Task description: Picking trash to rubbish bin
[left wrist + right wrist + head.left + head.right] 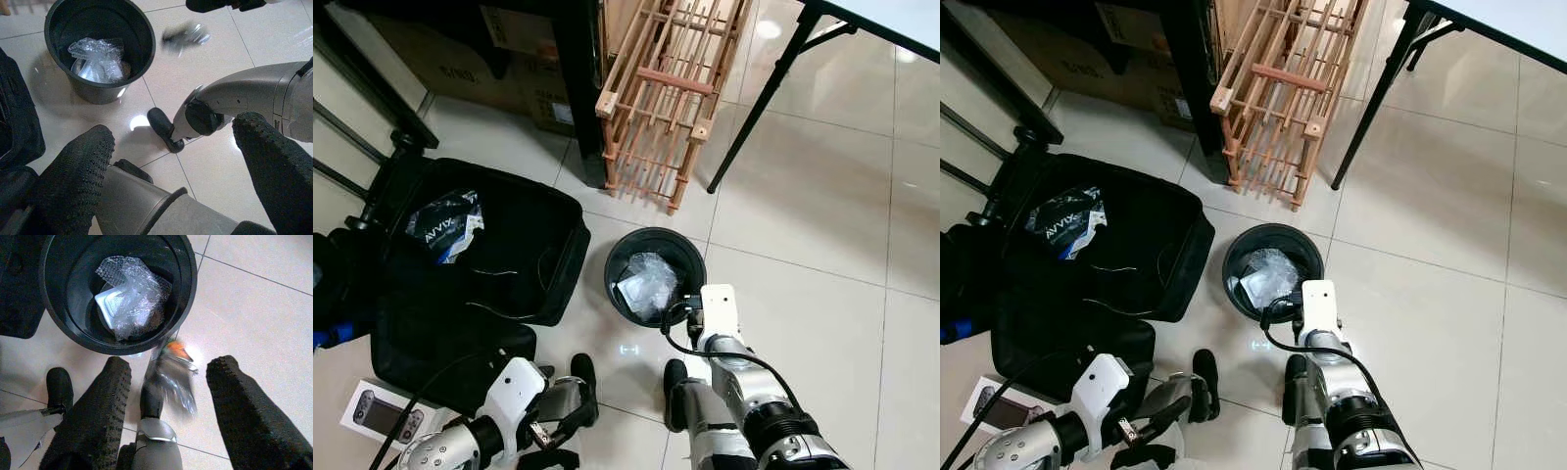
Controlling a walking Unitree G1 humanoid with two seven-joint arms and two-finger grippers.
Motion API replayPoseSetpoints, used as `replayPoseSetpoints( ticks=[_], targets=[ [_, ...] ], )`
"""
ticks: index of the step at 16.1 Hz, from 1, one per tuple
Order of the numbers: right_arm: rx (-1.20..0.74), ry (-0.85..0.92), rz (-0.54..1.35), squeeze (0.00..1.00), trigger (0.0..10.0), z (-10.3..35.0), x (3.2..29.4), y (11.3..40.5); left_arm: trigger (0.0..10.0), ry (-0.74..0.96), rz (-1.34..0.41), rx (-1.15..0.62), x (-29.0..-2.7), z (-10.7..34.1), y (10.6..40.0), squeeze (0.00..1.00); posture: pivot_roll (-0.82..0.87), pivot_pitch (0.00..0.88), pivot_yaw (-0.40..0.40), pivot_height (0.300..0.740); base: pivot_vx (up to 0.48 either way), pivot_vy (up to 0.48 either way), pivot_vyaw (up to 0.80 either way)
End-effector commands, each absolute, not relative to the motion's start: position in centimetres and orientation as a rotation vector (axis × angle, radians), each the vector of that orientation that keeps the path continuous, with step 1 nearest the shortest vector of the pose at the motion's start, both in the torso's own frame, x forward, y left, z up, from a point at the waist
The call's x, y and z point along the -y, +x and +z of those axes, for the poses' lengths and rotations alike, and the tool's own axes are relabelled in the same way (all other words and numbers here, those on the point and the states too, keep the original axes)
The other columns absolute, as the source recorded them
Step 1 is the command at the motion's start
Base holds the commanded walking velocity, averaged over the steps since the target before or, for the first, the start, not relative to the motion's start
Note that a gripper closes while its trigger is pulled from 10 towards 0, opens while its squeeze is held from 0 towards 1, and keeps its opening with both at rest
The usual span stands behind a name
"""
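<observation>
Right arm: reaches forward with its wrist over the near rim of the rubbish bin (655,235); the right gripper (168,382) has its fingers spread apart, nothing clamped.
Left arm: held low at near left; left gripper (171,161) fingers wide apart and empty.
Suitcase (509,245): open black case left of the bin, a printed packet (448,223) lying inside.
Bin contents: crumpled clear plastic (129,296).
Trash: a blurred shiny wrapper (173,374) between the right fingers, loose, just outside the bin's near rim.
</observation>
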State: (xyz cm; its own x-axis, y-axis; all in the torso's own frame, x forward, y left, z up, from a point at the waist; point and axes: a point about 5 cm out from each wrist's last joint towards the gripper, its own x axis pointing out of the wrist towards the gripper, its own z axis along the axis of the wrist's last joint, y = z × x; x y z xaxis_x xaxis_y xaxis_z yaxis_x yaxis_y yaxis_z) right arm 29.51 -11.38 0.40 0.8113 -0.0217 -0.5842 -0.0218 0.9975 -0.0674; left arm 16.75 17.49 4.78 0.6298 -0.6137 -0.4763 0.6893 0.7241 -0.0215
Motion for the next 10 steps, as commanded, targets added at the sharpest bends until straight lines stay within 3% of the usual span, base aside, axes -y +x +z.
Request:
replayPoseSetpoints(
  ticks=[1,10],
  targets=[
    [-0.680,-0.065,-0.009,1.00,10.0,-0.92,11.67,28.37,10.0,0.148,-0.772,-0.540,-17.38,3.77,15.45,0.00,0.13,0.484,0.017,0.740,0.000,0.000,0.00],
    [-0.624,-0.099,-0.010,1.00,10.0,-0.38,11.95,28.98,10.0,0.162,-0.762,-0.549,-17.36,3.50,15.90,0.00,0.13,0.456,0.014,0.740,0.000,0.000,0.00]
  ],
)
